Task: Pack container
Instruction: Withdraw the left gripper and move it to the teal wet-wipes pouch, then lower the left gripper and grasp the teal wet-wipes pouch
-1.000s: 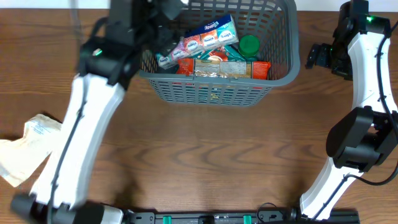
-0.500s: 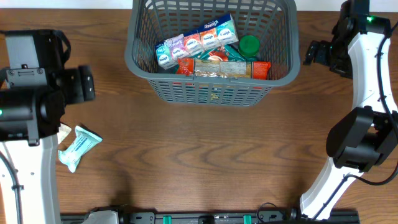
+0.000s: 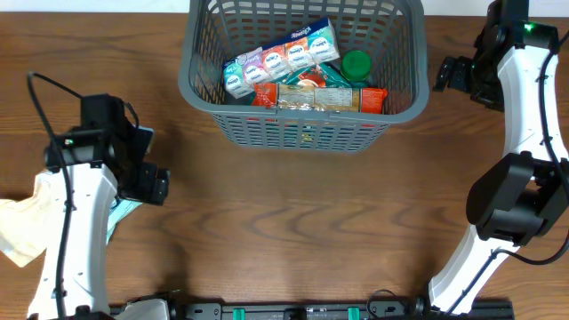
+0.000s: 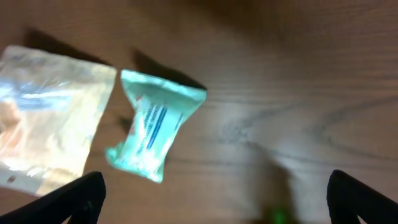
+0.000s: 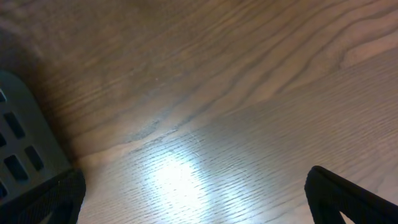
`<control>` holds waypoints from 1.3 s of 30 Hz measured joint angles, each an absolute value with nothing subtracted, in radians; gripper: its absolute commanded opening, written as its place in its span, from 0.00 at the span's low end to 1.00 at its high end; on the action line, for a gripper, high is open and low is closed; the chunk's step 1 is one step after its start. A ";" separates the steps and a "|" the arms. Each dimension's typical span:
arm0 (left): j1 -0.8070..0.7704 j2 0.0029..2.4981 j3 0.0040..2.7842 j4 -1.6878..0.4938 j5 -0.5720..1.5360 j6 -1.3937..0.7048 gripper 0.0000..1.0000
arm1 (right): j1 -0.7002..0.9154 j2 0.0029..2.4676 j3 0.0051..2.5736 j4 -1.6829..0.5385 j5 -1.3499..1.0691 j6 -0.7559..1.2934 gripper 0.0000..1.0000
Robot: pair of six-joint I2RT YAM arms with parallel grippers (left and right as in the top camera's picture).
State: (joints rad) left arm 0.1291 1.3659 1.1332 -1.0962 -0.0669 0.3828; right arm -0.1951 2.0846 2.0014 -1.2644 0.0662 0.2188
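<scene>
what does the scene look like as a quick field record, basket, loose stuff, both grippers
container: dark grey basket, far centre of table
contents: row of small packs, green round item, orange packets
loose items: mint-green packet and pale bag, side by side on the table's left
left gripper: open, empty, hovering over the loose items
right gripper: open, empty, beside the basket's right wall

Dark grey container (image 3: 302, 133), far centre, held snack packets (image 3: 280, 60) and a green lid (image 3: 356, 64); cream bag (image 3: 20, 229), teal packet (image 3: 121, 213) lay left.
</scene>
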 measured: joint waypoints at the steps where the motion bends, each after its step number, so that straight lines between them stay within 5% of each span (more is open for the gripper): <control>1: 0.129 1.366 1.121 -1.082 -0.062 0.388 0.99 | -0.195 2.085 2.001 -1.264 0.066 0.219 0.99; 12: 0.162 1.366 1.106 -1.045 0.011 0.413 0.98 | -0.195 2.085 2.001 -1.249 0.066 0.208 0.99; 22: 0.456 1.380 1.033 -1.007 0.207 0.691 0.99 | -0.196 2.085 2.001 -1.247 0.066 0.188 0.99; 39: 0.516 1.547 1.032 -0.921 0.096 0.920 0.99 | -0.196 2.085 2.001 -1.240 0.066 0.178 0.99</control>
